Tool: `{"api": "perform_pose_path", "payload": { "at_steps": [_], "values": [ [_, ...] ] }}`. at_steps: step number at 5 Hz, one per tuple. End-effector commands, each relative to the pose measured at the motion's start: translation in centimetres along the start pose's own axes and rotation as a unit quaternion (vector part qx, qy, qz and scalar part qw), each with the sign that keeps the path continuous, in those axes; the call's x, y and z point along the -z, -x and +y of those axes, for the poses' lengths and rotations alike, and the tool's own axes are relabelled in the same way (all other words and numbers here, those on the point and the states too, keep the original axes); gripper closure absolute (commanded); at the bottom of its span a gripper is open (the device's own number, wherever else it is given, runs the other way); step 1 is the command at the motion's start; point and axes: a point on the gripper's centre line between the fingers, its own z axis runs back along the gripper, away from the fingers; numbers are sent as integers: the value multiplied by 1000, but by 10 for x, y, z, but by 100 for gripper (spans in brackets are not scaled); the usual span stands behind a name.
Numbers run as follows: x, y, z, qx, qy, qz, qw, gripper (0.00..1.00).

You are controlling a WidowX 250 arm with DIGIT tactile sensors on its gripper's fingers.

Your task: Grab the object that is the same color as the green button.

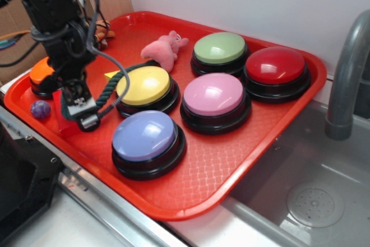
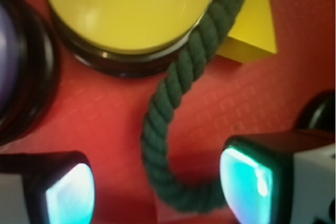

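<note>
The dark green twisted rope (image 1: 107, 93) lies curved on the red tray (image 1: 191, 192), against the left side of the yellow button (image 1: 144, 85). The pale green button (image 1: 219, 48) sits at the tray's back, far from my gripper. My gripper (image 1: 84, 113) is open, low over the rope's near end. In the wrist view the rope (image 2: 176, 98) runs from the yellow button's edge down between the fingers, and its lower bend reaches the right fingertip (image 2: 244, 187). The gripper (image 2: 157, 192) holds nothing. The rope's far black end is visible.
A red block (image 1: 65, 124) lies under the gripper and a purple ball (image 1: 40, 109) to its left. Nearby stand an orange button (image 1: 41, 73), a blue button (image 1: 145, 137), a pink button (image 1: 214, 93), a red button (image 1: 276, 66), a yellow wedge (image 2: 252, 24) and a pink plush (image 1: 163, 49). A sink and faucet (image 1: 347, 67) are on the right.
</note>
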Motion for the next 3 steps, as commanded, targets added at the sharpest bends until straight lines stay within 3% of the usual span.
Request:
{"api": "perform_pose_path", "payload": {
  "at_steps": [1, 3],
  "values": [
    [14, -8, 5, -2, 5, 1, 1000, 100],
    [12, -11, 9, -7, 7, 3, 1000, 100]
  ]
}}
